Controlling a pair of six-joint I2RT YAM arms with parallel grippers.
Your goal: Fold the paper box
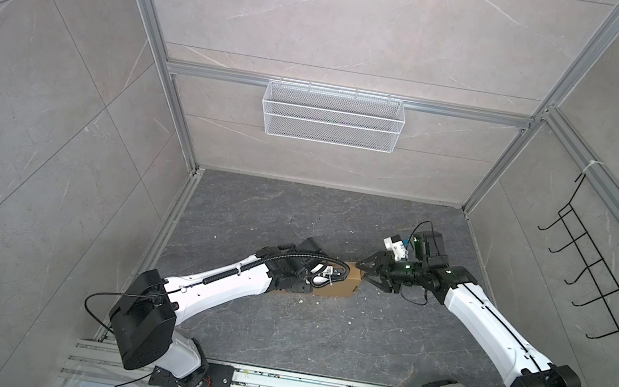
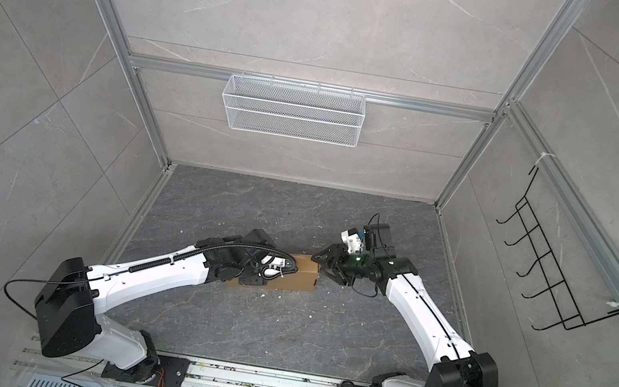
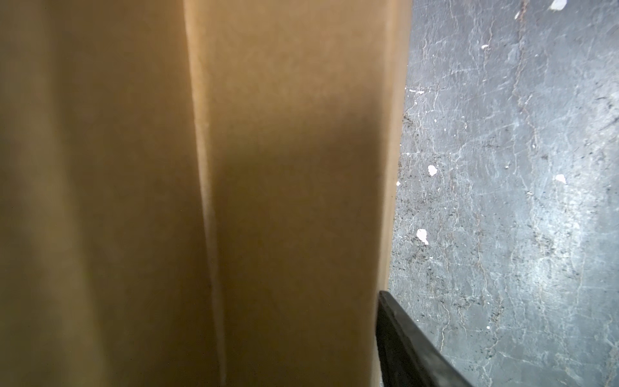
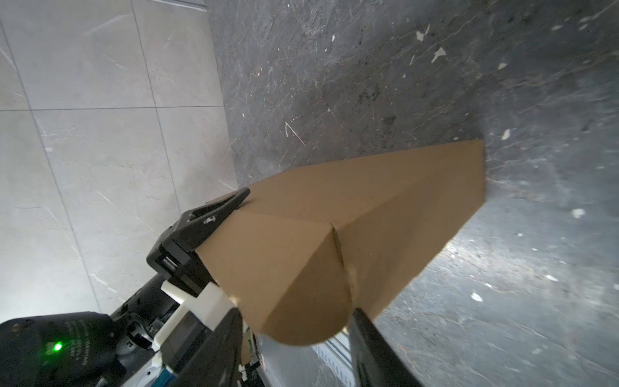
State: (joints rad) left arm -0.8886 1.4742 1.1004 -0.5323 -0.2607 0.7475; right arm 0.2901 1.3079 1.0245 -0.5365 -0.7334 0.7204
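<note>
My right claw (image 1: 362, 277) straddled an end of the plain brown cardboard box (image 1: 348, 285) (whether gripping, I couldn't tell); left claw (image 4: 221, 214) likewise.

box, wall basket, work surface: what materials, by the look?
Paper box: brown cardboard, matte, unprinted; sharp creased folds, and the raw edge looks thin. Basket: fine mesh on a wire frame, probably metal, coated white. Work surface: dark grey, pale veins, slight sheen; real stone or a stone-look laminate, can't tell.
</note>
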